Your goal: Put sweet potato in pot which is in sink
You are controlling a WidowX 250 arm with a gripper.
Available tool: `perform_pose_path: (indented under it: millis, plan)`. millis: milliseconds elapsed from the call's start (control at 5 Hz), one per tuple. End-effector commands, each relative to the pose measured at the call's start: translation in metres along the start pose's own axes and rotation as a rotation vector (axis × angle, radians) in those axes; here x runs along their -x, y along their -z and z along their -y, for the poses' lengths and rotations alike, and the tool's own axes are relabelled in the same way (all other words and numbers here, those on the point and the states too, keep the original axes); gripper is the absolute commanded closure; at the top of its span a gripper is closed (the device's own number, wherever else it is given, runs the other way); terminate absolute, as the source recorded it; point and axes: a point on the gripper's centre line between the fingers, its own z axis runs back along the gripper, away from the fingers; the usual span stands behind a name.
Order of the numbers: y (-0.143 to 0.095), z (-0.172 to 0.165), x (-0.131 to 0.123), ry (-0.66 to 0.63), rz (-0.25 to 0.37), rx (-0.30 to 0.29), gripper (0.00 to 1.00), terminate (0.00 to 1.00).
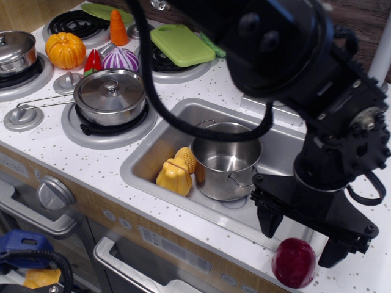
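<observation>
Right now the single view looks down across a toy kitchen, and the big black arm fills the upper right. Its gripper (299, 235) hangs low over the front right of the speckled white tabletop (98, 162), jaws spread wide apart, one dark finger on each side. The sweet potato (294, 262), glossy dark red, sits on the tabletop just below and between the jaws, a little toward the front edge. I cannot tell whether either finger touches it; from where I stand they look just clear of it.

Just to the left of the jaws and further back lies the sink (143, 155), a grey basin with a raised rim. The pot (226, 160) stands upright inside it, shiny steel, open and with nothing visible inside, its wire loop handle facing the jaws. Beside the pot, on the side away from the jaws, two yellow toys (177, 171) lean against each other on the sink floor.

Well off to the left of the jaws, a lidded steel pan (110, 94) rests on a burner. Beyond it are a striped onion (120, 60), an orange pumpkin (65, 50), a carrot (118, 28) and a green cutting board (182, 44).
</observation>
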Motion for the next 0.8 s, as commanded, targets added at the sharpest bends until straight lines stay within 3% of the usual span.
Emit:
perform_pose_path:
  millis: [0, 600]
  plan:
    - [0.006, 0.0, -0.004, -0.019, 0.039, 0.052, 0.0, 0.0]
    - [0.03, -0.001, 0.001, -0.044, 0.104, 0.099, 0.0, 0.0]
